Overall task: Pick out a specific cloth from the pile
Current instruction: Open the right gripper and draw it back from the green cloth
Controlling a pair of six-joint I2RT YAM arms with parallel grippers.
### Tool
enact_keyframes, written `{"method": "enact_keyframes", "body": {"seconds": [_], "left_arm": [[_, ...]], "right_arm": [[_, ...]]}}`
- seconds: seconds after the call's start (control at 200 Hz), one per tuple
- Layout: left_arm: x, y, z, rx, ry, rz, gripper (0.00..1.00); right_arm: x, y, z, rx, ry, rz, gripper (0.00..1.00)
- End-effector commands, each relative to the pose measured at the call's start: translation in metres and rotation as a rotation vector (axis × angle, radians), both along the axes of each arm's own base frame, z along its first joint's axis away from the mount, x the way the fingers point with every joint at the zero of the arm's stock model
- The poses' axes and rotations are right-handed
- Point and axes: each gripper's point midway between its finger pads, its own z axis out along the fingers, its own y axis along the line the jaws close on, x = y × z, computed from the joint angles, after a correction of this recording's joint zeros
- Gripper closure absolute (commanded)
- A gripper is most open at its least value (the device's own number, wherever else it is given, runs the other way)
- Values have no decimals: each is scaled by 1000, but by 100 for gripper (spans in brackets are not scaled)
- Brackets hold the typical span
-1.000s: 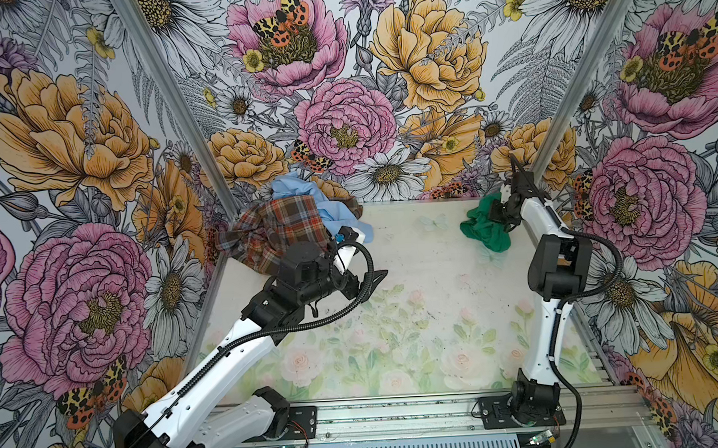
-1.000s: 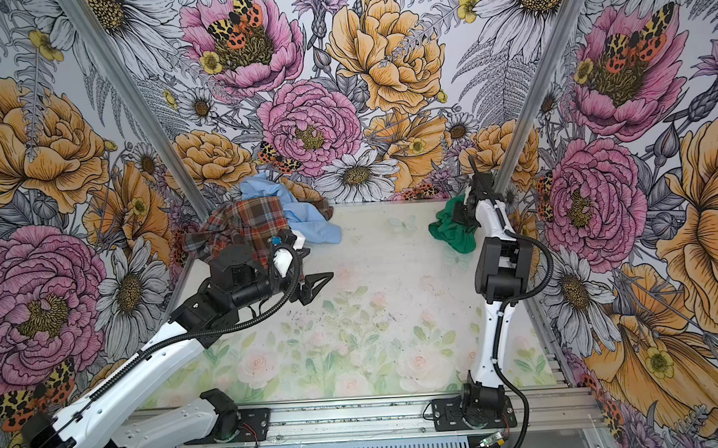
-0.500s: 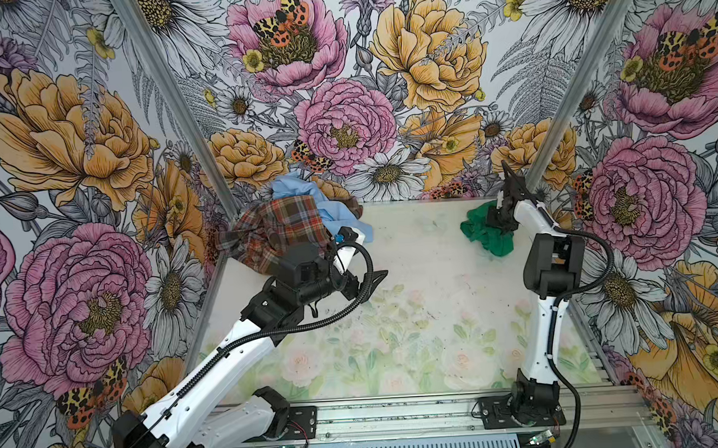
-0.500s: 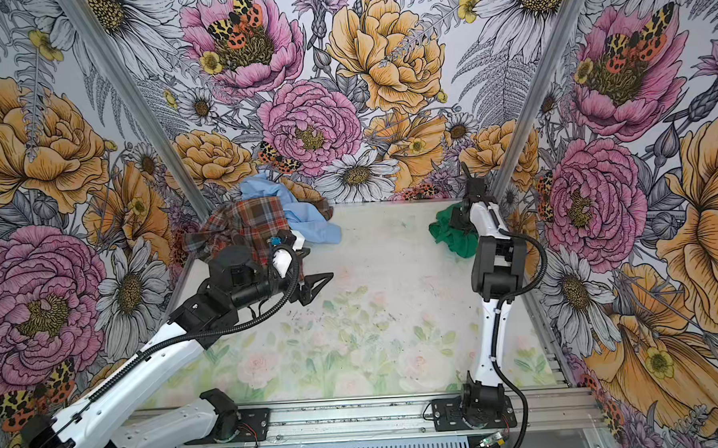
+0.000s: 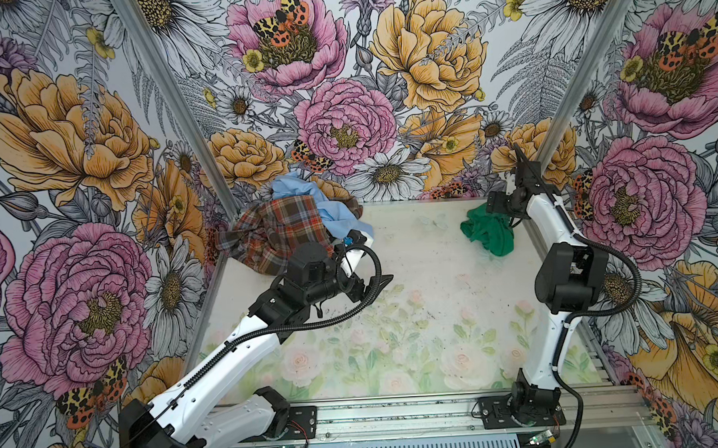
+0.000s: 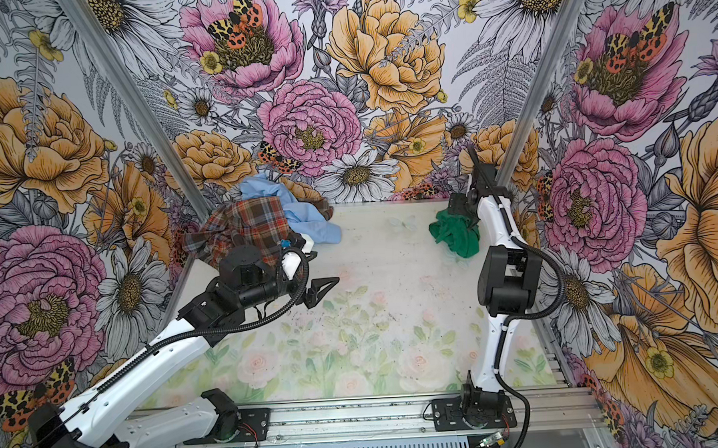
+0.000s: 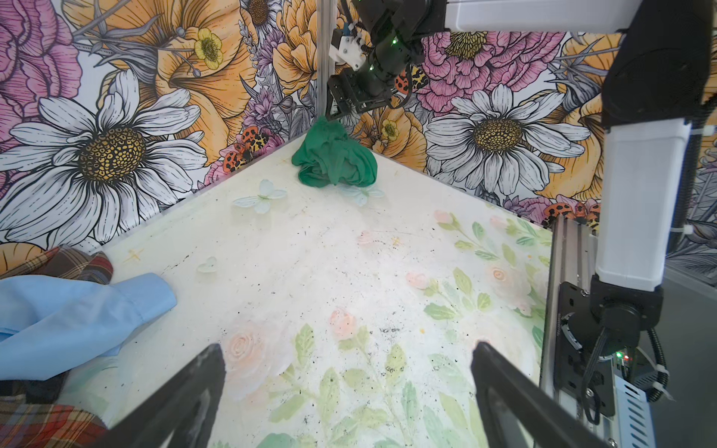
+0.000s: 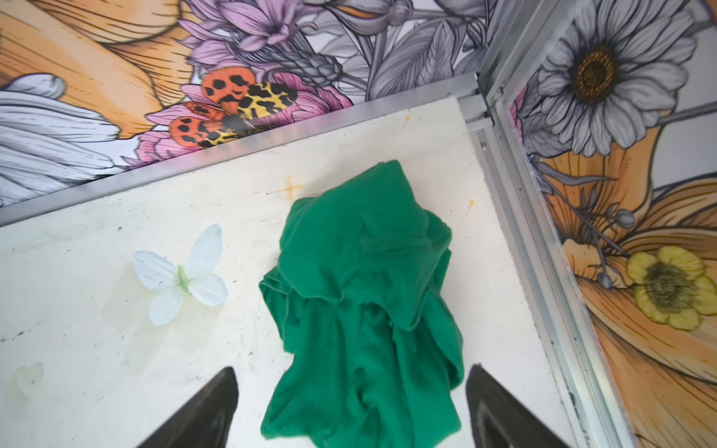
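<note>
Floral walls enclose the printed tabletop. Your left gripper waits mid-table, fingers apart and empty, beside the pile at far left. The cloth lies far right, deliberately well apart from the pile. The right gripper hovers above it, fingers spread, holding nothing.

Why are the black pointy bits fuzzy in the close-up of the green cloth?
Right wrist view: the black fingers of the right gripper sit near the lens, so they blur; the crumpled emerald-green cloth looks clear. Left wrist view: the left gripper blurs likewise. Both top views: even light, soft shadows.
</note>
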Motion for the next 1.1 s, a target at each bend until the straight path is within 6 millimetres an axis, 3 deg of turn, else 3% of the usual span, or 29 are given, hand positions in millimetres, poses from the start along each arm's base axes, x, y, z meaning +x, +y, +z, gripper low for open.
{"method": "enact_keyframes", "body": {"seconds": [0.0,0.11,0.22,0.36,0.5,0.635,0.786,0.901,1.031,1.096], "left_arm": [[1,-5,1,1,-37,-23,1],[5,-6,0,6,-40,-14,1],[6,-6,0,9,-41,-9,1],[5,-4,-2,15,-39,-7,1],[7,-3,-3,15,-42,7,1],[24,10,-8,14,-47,127,1],[69,73,-19,40,-41,509,1],[94,142,-36,36,0,809,1],[94,220,-58,75,-67,1157,1],[89,239,-69,117,-161,1224,1]], "right_arm": [[-4,19,44,21,-117,63,1],[-18,27,71,14,-195,78,1],[-36,33,81,21,-244,73,1],[-64,47,70,60,-242,70,1],[-103,69,44,68,-215,73,1],[-142,76,25,76,-243,42,1],[-177,76,31,46,-410,41,1],[-195,54,21,-10,-404,-82,0],[-206,37,-12,-48,-327,-175,0],[-209,36,-26,-57,-324,-172,0]]}}
